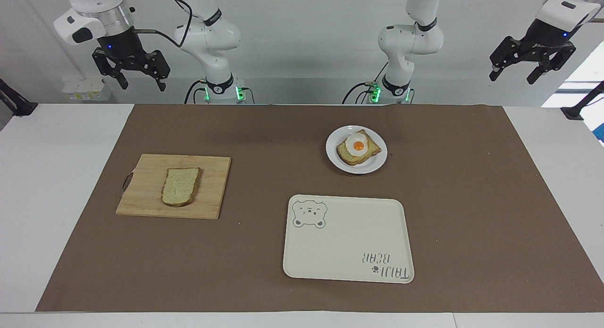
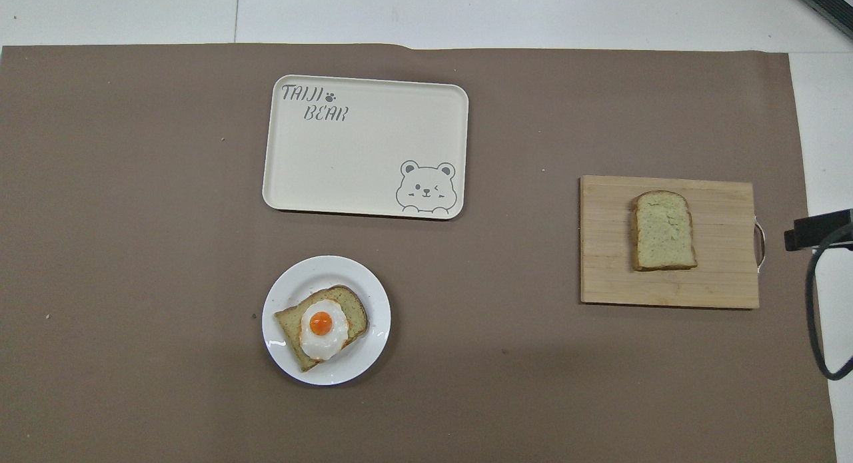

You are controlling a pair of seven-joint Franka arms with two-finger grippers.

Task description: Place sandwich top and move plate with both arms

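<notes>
the sandwich top (image 1: 180, 186) lies flat on the cutting board (image 1: 141, 198) toward the right arm's end of the bench, untouched. going down in size: the bear-print tray (image 1: 349, 243) holds nothing; the plate (image 1: 332, 153), nearer the robots than the tray, carries the toasted slice with the egg (image 1: 358, 146), uncovered. the right end effector (image 1: 132, 78) and left end effector (image 1: 531, 66) hang raised, open wide, gripping nothing. by my reading nothing is done yet.

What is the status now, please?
Both end effectors, left and right, open, raised, empty. Sandwich top on cutting board. Plate untouched. Nothing in the way.
</notes>
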